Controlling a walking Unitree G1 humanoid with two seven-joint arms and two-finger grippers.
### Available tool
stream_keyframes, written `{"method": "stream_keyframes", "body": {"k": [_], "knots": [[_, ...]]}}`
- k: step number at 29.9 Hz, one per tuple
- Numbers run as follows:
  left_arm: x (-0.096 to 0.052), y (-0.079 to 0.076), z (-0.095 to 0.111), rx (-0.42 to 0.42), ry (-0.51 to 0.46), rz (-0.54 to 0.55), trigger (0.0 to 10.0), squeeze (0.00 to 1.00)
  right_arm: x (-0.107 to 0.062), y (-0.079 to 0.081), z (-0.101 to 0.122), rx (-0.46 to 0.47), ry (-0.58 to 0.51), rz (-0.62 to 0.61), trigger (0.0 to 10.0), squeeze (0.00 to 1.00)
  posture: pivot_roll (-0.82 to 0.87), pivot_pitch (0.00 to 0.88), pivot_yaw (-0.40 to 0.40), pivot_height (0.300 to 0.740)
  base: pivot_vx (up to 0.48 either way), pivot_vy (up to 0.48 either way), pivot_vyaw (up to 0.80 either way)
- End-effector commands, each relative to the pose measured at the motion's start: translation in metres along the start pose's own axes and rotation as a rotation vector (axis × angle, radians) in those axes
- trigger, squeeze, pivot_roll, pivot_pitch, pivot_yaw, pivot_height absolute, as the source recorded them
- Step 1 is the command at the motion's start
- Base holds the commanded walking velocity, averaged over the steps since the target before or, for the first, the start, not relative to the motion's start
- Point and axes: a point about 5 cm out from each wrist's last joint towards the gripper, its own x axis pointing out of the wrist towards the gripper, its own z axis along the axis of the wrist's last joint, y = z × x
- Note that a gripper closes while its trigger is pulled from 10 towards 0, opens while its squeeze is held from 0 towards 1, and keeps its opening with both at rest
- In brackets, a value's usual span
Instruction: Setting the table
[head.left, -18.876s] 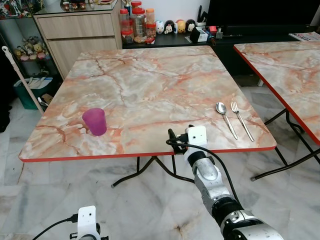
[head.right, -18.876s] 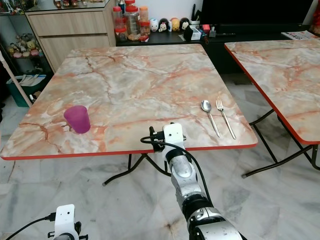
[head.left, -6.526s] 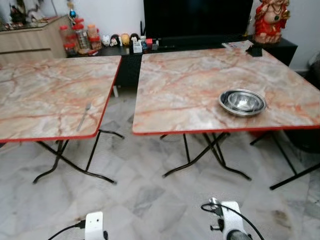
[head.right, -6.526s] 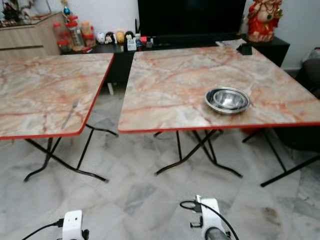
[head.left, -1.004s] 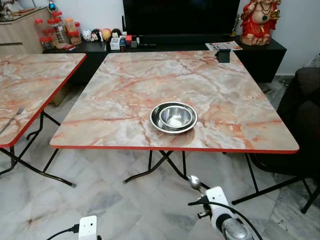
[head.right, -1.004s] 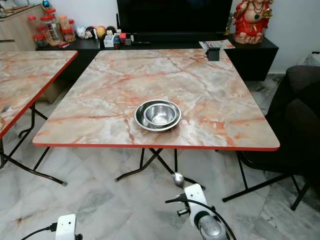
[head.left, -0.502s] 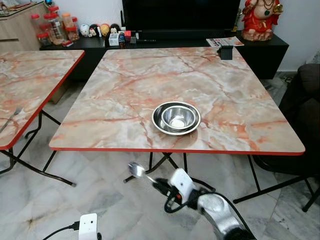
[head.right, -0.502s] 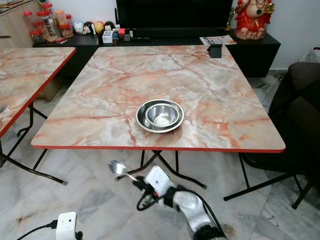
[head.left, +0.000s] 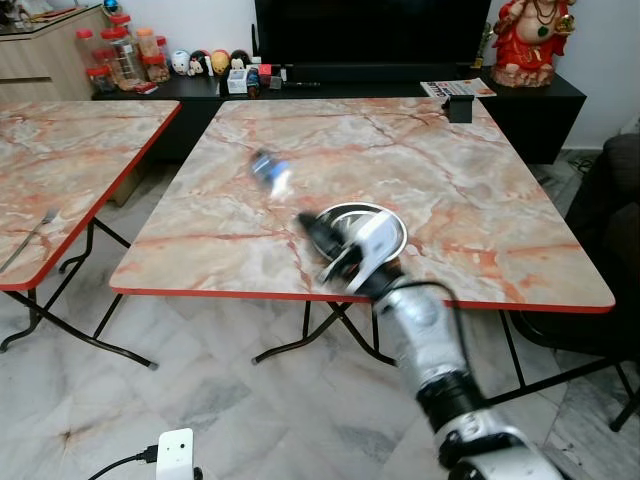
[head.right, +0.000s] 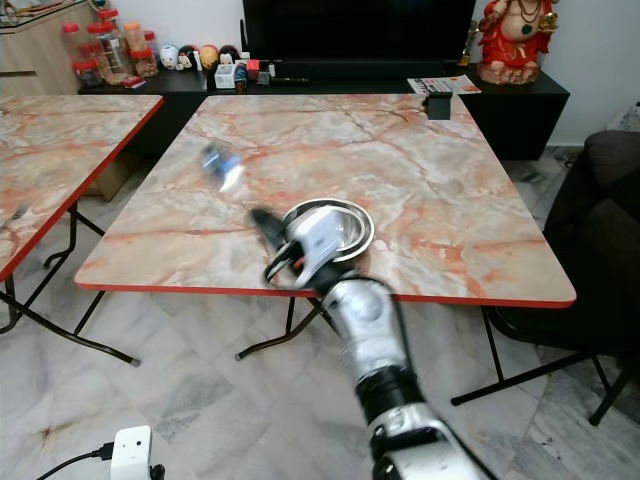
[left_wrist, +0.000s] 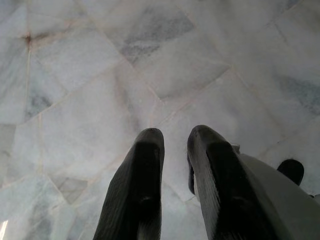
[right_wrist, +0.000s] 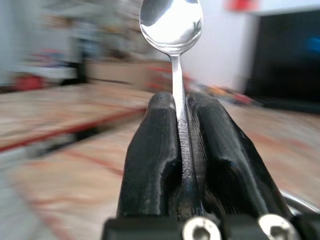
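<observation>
My right gripper (head.left: 307, 226) is raised over the front part of the marble table (head.left: 500, 180), shut on a silver spoon (head.left: 270, 170) whose bowl points up and to the left, blurred by motion. In the right wrist view the spoon (right_wrist: 171, 22) stands clamped between the two black fingers (right_wrist: 152, 155). A nested pair of steel bowls (head.right: 345, 222) sits on the table just behind the right wrist, partly hidden by it. My left gripper (left_wrist: 175, 137) hangs low over the marble floor, its fingers slightly apart and holding nothing.
A second marble table (head.left: 70, 170) stands at the left with a fork (head.left: 30, 235) near its edge. A dark chair (head.left: 620, 240) sits at the right. A TV console (head.left: 350, 80) with jars and figurines runs along the back wall.
My right arm has swung up from below the table edge, lifting the spoon over the tabletop beside the bowls. The camera has shifted slightly.
</observation>
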Motion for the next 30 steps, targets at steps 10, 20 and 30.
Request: {"method": "stream_keyframes", "body": {"k": [10,20,30], "knots": [[0.001,-0.002,0.005,-0.012,-0.02,-0.016,10.0,0.0,-0.039,-0.077,-0.013,-0.068,0.174,-0.413,10.0,0.0,-0.05,0.0,0.024,0.709,0.0,0.0,0.0],[0.001,-0.004,0.005,0.007,-0.024,-0.015,10.0,0.0,-0.036,-0.067,-0.02,-0.049,0.186,-0.424,10.0,0.0,-0.04,0.0,0.021,0.709,0.0,0.0,0.0],[0.0,-0.002,0.002,0.014,-0.015,-0.003,10.0,0.0,-0.03,-0.049,-0.03,-0.037,0.213,-0.382,10.0,0.0,-0.03,0.0,0.011,0.709,0.0,-0.374,0.0]]}}
